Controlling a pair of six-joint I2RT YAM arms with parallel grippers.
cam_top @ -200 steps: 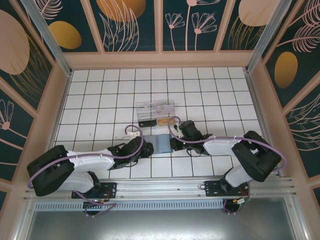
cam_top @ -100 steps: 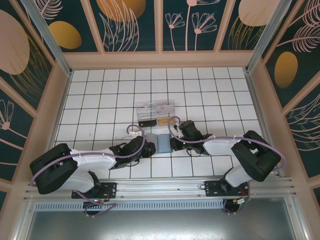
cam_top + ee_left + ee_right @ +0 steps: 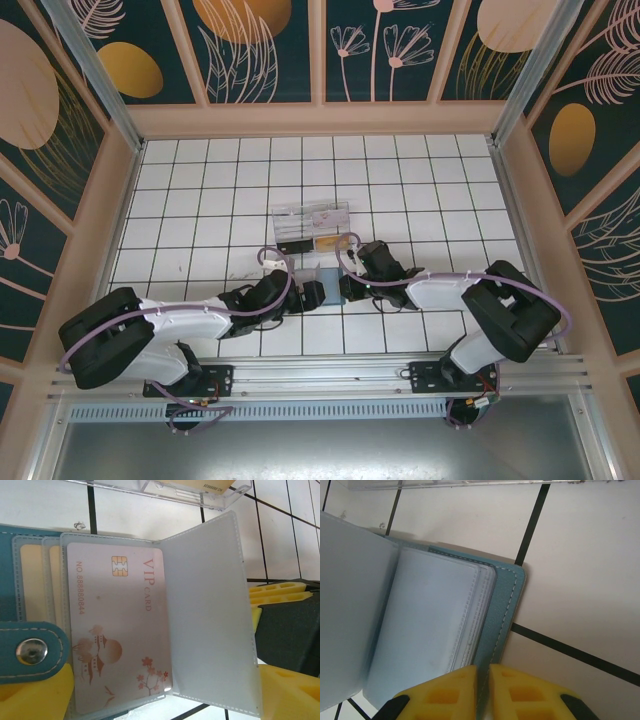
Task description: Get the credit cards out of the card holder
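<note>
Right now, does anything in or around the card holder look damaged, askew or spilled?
Nothing looks damaged or spilled. The card holder lies open on the tiles, cover edge pinched by the right fingers; one clear sleeve stands half-raised beside the VIP card, which sits straight in its pocket.

**Item count at the open card holder (image 3: 324, 284)**

One card holder, held by one gripper: the right gripper, with the left gripper (image 3: 306, 294) open around it. One snap button (image 3: 31, 651) sits beside the left gripper's own finger. One VIP card (image 3: 117, 630) faces that gripper, and two cream card edges (image 3: 31, 595) show behind it, so three cards are counted. One clear sleeve (image 3: 210, 615) stands raised. One clear plastic box (image 3: 310, 228) lies beyond both grippers.
</note>
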